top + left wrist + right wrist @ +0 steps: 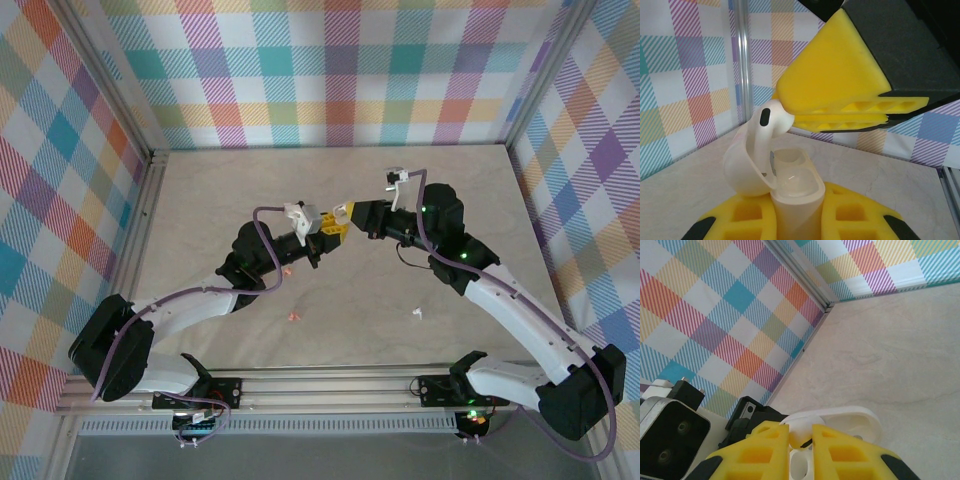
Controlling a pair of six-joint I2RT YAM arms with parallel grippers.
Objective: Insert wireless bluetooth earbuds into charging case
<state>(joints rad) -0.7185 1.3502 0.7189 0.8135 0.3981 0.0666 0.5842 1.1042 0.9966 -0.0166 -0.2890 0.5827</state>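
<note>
The left gripper (322, 240) and right gripper (345, 213) meet over the middle of the table (230, 180), left arm coming from the near left, right arm from the near right. The case (796, 200) stands upright between the left gripper's fingers, its lid (742, 172) swung open to one side. The held bud (767, 125) sits between the right gripper's fingers, at the case's open mouth, just beside the lid. On the table lie the far bud (288, 270), just in front of the left gripper, the near bud (293, 317) closer to the bases, and the right bud (417, 314), beside the right arm.
</note>
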